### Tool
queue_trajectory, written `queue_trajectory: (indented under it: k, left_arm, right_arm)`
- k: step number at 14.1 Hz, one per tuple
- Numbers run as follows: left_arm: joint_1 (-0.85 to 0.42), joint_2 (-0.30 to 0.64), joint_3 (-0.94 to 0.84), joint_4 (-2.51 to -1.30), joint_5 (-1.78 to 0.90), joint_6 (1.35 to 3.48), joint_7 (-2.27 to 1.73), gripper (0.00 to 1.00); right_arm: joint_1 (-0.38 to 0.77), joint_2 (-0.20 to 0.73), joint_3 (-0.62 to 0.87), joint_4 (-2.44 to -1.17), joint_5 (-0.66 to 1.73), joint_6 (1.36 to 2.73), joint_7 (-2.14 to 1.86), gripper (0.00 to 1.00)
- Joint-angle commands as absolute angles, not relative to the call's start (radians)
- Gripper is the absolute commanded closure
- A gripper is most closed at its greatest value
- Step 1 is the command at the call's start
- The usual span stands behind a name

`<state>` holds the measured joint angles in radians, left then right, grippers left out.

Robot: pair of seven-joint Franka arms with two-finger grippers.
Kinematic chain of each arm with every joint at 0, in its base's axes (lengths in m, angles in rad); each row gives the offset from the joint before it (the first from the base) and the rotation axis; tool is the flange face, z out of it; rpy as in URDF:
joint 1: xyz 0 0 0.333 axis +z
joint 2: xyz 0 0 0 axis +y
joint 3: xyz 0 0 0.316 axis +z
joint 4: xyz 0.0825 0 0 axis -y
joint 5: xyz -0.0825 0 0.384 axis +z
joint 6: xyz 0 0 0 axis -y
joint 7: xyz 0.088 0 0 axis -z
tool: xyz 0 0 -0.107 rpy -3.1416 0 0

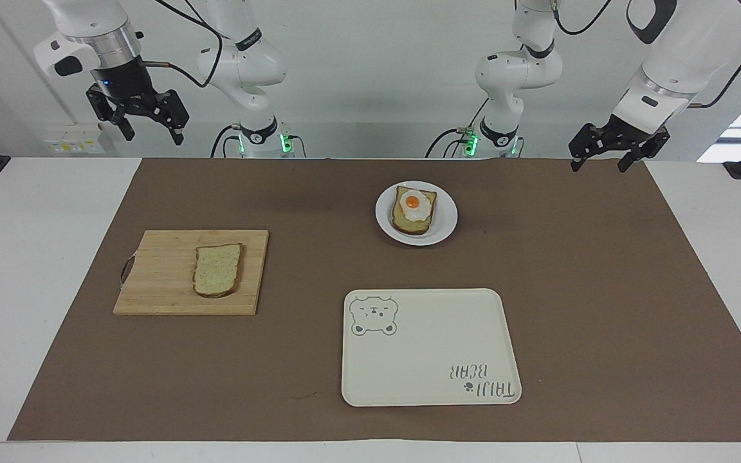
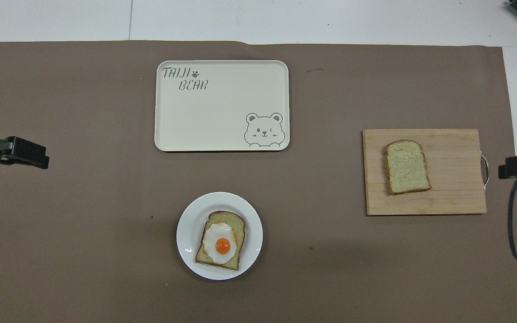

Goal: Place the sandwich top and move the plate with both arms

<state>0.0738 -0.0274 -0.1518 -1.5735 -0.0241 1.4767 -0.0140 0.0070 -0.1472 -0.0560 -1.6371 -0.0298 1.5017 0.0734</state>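
Note:
The sandwich top (image 1: 217, 270) (image 2: 406, 167), a bare speckled bread slice, lies flat on a wooden cutting board (image 1: 152, 283) (image 2: 451, 197) toward the right arm's end of the table. The round white plate (image 1: 449, 215) (image 2: 186, 233) sits mid-table, nearer to the robots, and holds a bread slice topped with a fried egg (image 1: 414, 209) (image 2: 220, 240). My right gripper (image 1: 154, 136) (image 2: 510, 168) hangs open and holds nothing, high over the table at its own end. My left gripper (image 1: 599, 167) (image 2: 38, 157) is open and holds nothing, over the brown mat at its end.
A cream rectangular tray (image 1: 428, 347) (image 2: 213, 121) with a bear drawing lies farther from the robots than the plate. A brown mat (image 1: 570, 289) covers most of the white table. The cutting board has a small handle (image 1: 125, 270) on its outer side.

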Motion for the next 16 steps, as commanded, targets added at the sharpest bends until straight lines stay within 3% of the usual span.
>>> queue_trajectory:
  k: [1, 16]
  left_arm:
    - [0.084, -0.052, -0.158, -1.603, -0.012, 1.497, -0.002, 0.00]
    - [0.084, -0.052, -0.158, -1.603, -0.012, 1.497, -0.002, 0.00]
  right_arm:
    - [0.002, -0.146, -0.051, -1.634, -0.037, 1.503, 0.078, 0.00]
    - [0.003, -0.160, -0.046, -1.658, -0.037, 1.502, 0.067, 0.00]
